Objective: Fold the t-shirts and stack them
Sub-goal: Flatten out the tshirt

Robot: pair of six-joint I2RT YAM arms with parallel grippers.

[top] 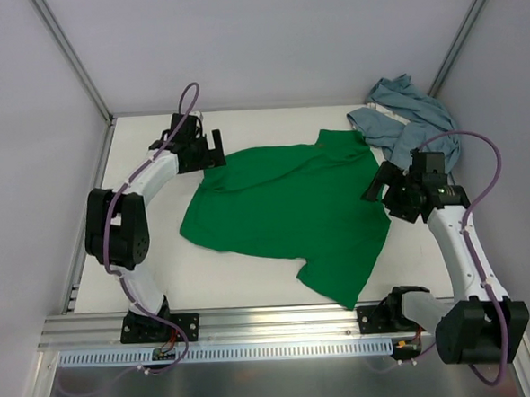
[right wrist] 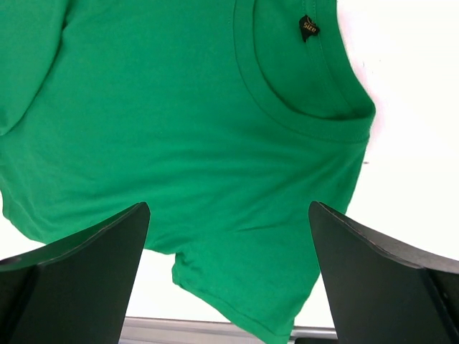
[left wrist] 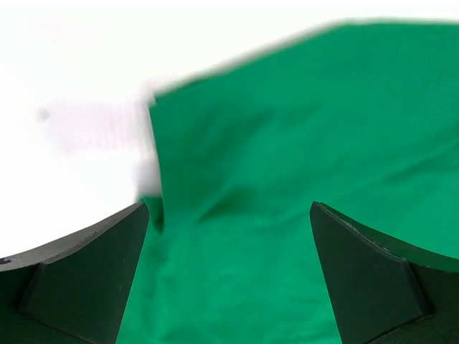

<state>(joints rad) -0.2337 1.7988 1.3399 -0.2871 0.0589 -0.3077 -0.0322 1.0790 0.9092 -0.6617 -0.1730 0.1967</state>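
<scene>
The bright green t-shirt (top: 288,215) lies spread across the middle of the white table. The blue-grey t-shirt (top: 402,118) lies crumpled at the back right corner. My left gripper (top: 210,151) is open over the green shirt's back left corner; the left wrist view shows green cloth (left wrist: 287,186) between its spread fingers, near the shirt's edge. My right gripper (top: 378,184) is open at the shirt's right edge; the right wrist view shows the collar (right wrist: 301,107) with a dark label and a sleeve (right wrist: 251,287) between the open jaws.
The white table (top: 152,268) has a metal rail (top: 281,319) along the near edge. White walls with metal corner posts (top: 72,57) close in the back and sides.
</scene>
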